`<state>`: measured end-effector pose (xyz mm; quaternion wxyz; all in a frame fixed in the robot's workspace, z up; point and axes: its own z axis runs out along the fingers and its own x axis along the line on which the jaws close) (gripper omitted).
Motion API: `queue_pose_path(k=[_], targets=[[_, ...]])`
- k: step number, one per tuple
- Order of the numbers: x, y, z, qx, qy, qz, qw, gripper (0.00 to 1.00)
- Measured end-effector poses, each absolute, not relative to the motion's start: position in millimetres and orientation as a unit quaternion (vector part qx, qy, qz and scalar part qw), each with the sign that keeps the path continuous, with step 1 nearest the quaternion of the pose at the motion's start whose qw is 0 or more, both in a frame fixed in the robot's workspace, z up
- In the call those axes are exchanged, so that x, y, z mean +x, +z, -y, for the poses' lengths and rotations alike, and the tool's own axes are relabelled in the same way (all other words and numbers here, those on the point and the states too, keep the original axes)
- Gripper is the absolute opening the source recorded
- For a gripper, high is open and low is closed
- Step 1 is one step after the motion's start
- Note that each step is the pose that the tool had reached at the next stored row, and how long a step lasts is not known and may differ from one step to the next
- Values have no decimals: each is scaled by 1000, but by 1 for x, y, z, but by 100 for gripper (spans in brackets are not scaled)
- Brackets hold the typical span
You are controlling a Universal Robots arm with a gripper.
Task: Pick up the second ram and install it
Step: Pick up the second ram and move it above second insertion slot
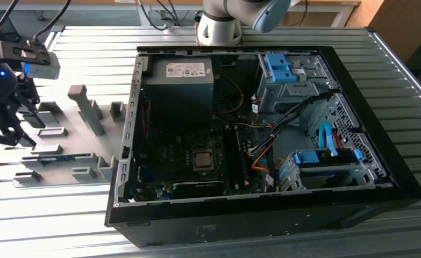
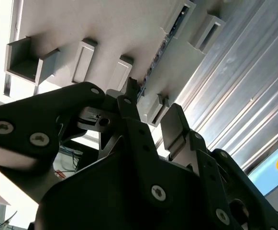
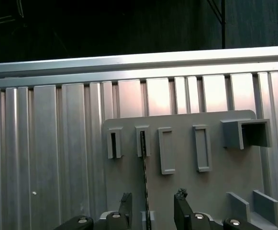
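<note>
The gripper is partly open and holds nothing. In the first wrist view its two black fingers stand on either side of the second ram, with a clear gap to the stick on both sides. The tips have not come down level with the stick.

The second ram stands on edge, so it shows here as a thin dark line. Its far end is seated in a slotted gray holder block. In the second wrist view the same thin edge runs away from the fingertips across the fixture.

In the exterior view the ram is a blue-green strip lying along the gray fixture plate among several upright gray blocks. The gripper hangs over the end of the strip nearest the exterior view's left.

The plate rests on a ribbed aluminium table. To the exterior view's right of the plate lies an open black computer case, with the dark green motherboard and its square silver socket inside.
</note>
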<state>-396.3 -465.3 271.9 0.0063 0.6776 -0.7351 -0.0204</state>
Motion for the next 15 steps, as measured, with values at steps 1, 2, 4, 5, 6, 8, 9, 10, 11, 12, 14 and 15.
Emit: queue_pose_path(k=[1,2,4,5,6,8,9,10,11,12,14,15], targets=[[-397,271,466,678,-18,735,4,47],[-397,271,466,678,-16,735,1,47],[-398,270,466,679,-13,734,-2,47],[-398,268,466,681,-12,733,-3,47],[-398,267,466,684,-12,729,-3,47],[-398,264,467,693,-12,721,-3,47],[-398,263,467,697,-12,717,-3,47],[-399,261,467,700,-12,714,-3,47],[-399,259,467,700,-12,714,-3,47],[-399,257,467,700,-12,714,-3,47],[-399,254,467,700,-12,714,-3,47],[-399,252,467,700,-12,714,-3,47]])
